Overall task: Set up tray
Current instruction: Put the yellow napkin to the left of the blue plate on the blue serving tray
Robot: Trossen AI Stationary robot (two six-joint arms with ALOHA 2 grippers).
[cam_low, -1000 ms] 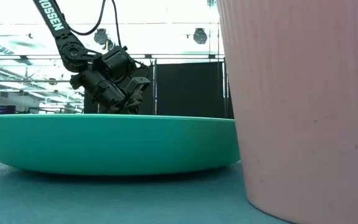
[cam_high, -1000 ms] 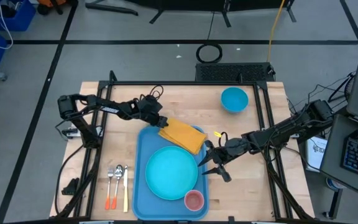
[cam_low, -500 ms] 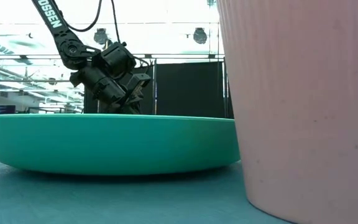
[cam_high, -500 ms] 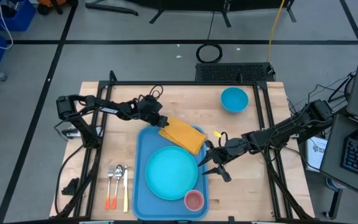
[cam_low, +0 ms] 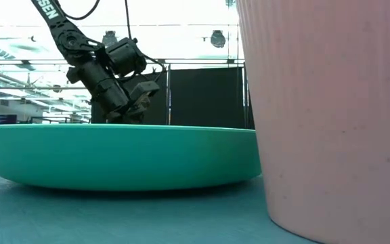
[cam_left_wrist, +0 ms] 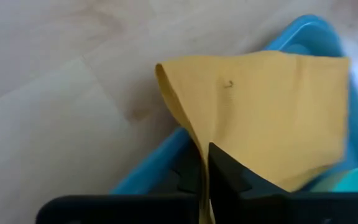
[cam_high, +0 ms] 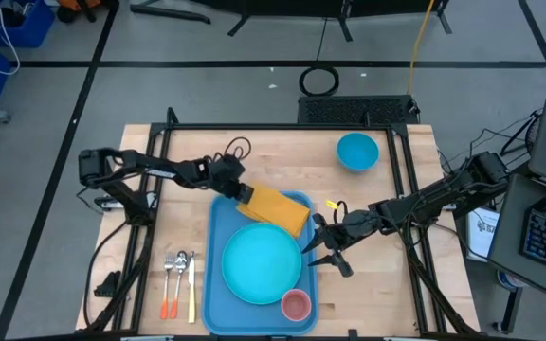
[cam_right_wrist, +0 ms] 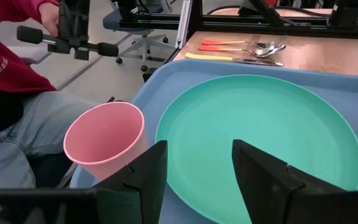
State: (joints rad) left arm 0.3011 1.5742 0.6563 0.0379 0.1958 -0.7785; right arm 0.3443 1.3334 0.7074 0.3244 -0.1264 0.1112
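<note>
The blue tray (cam_high: 218, 284) lies on the wooden table and bears a round turquoise plate (cam_high: 262, 263) and a pink cup (cam_high: 296, 305). A yellow folded napkin (cam_high: 281, 208) lies across the tray's far end, partly against the plate. My left gripper (cam_high: 241, 190) is shut on the napkin's left end. My right gripper (cam_high: 321, 248) is open just right of the tray's right rim, level, with its fingers pointing toward the plate (cam_right_wrist: 260, 124) and the cup (cam_right_wrist: 104, 143). In the low view the plate (cam_low: 114, 156) hides the left gripper's fingertips. My left gripper pinches the napkin's left end (cam_left_wrist: 197, 146) between its two fingers (cam_left_wrist: 232, 177). The fingers come from the table's left, slanting down. The pinched edge stands up as a ridge. The rest of the napkin (cam_left_wrist: 272, 106) lies spread toward the tray's far right corner.
A fork, a spoon and a knife (cam_high: 178, 280) lie side by side on the table left of the tray. A blue bowl (cam_high: 356, 152) stands near the table's far right corner. A person in a red top (cam_right_wrist: 5, 50) sits beyond the table's near edge.
My left arm has swung its elbow toward the table's left edge, and its gripper has turned and tipped more steeply while staying shut on the napkin. The napkin has turned a little about its held end, so its far edge now lies squarer on the tray.
</note>
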